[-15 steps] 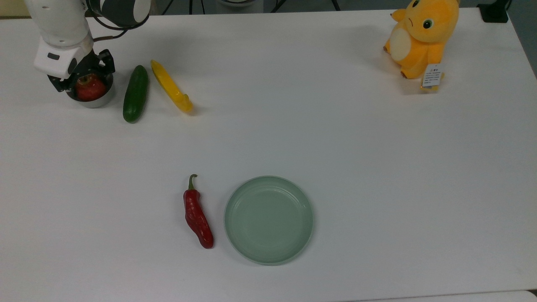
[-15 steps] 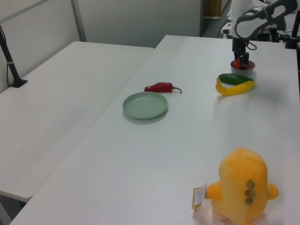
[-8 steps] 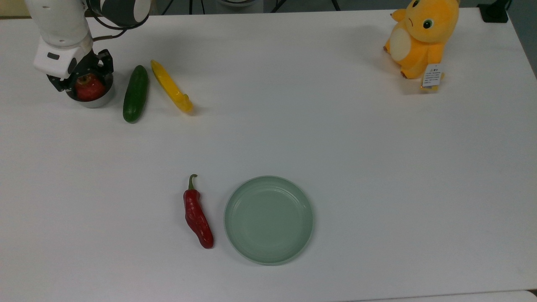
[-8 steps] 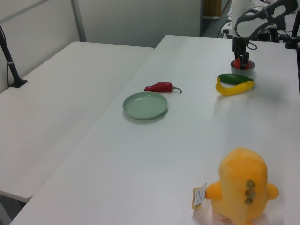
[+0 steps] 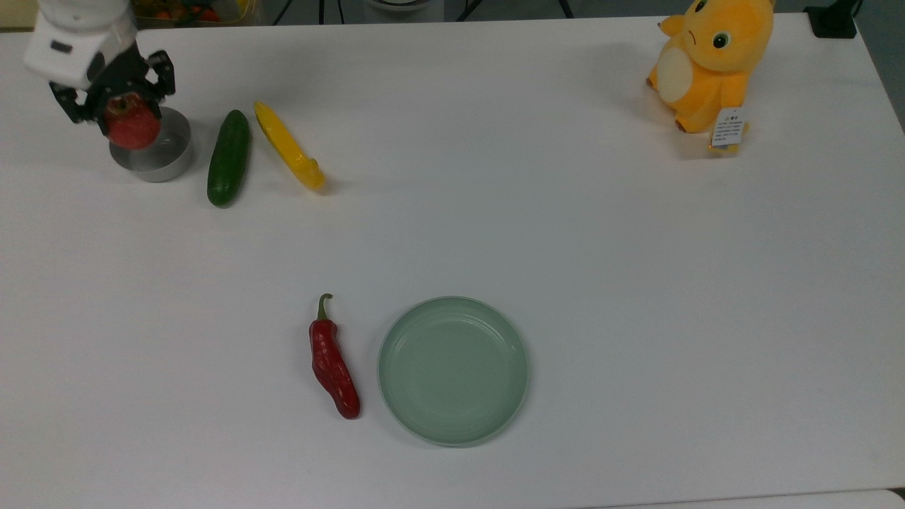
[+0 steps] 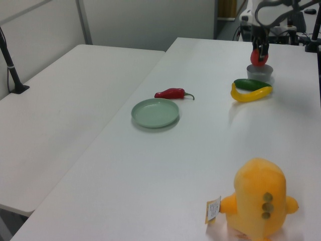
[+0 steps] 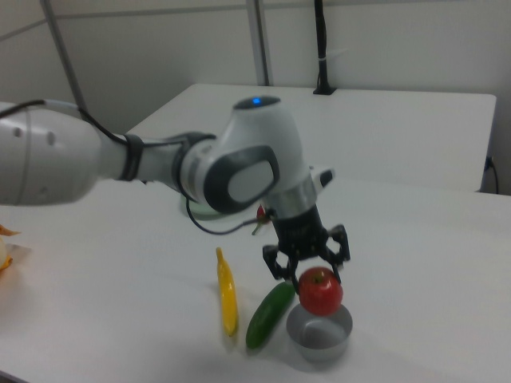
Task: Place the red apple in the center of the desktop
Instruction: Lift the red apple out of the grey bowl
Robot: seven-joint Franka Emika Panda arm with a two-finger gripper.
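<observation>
— Where do we find the red apple (image 5: 133, 127) right now?

— We see it pinched between the two black fingers of the gripper (image 5: 121, 112), held in the air just above the small grey metal bowl (image 5: 157, 154) and clear of its rim. In the right view the apple (image 7: 320, 290) hangs directly over the bowl (image 7: 319, 333). That spot is the far left corner of the desktop (image 5: 565, 226) in the top view, well apart from the middle.

— Which way does it point?

— Being round, it has no long axis that we can name. In the right view its top dimple faces up toward the gripper (image 7: 310, 270), so we read it as upright; the stem itself we cannot make out.

— And the jaws?

— Closed onto the apple, one finger on each side of it.

— What lies around it?

— In the top view, just right of the bowl, we see a green cucumber (image 5: 228, 157) and a yellow banana (image 5: 288, 145) lying side by side. Nearer the front edge sit a red chili pepper (image 5: 332, 360) and a pale green plate (image 5: 452, 370), just beside each other. An orange plush toy (image 5: 710, 60) sits in the far right corner.
</observation>
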